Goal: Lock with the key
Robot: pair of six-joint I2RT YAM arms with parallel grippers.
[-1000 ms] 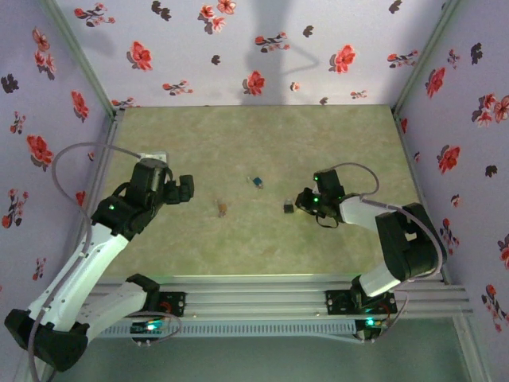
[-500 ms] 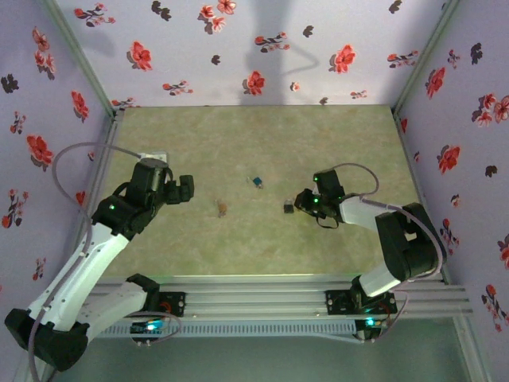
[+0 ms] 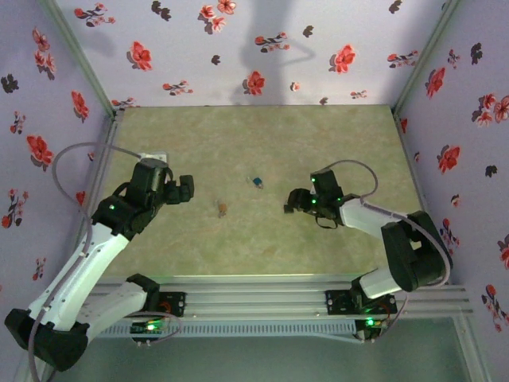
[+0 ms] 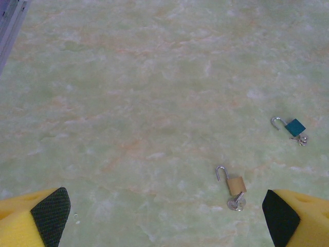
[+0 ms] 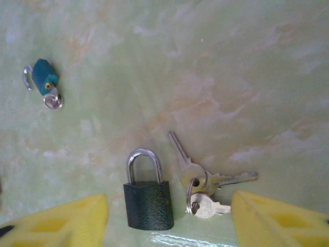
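Note:
A black padlock (image 5: 148, 205) lies flat with its steel shackle down in the body. It sits between the yellow fingers (image 5: 67, 221) of my right gripper (image 5: 169, 226), which is open and holds nothing. A ring of three silver keys (image 5: 205, 188) lies just right of the padlock, also inside the jaws' span. In the top view the right gripper (image 3: 293, 201) hovers low over this spot. My left gripper (image 3: 184, 189) hangs open at the left, and its wrist view shows its empty jaws (image 4: 164, 218).
A brass padlock (image 4: 236, 184) with its shackle swung open and a key in it lies mid-table (image 3: 222, 209). A teal padlock (image 5: 43, 77), also open with a key in it, lies farther back (image 3: 258, 181). Floral walls enclose the green table (image 3: 254, 143).
The right gripper's jaws have spread apart, and it has shifted a little left, over the black padlock. The left arm has not moved.

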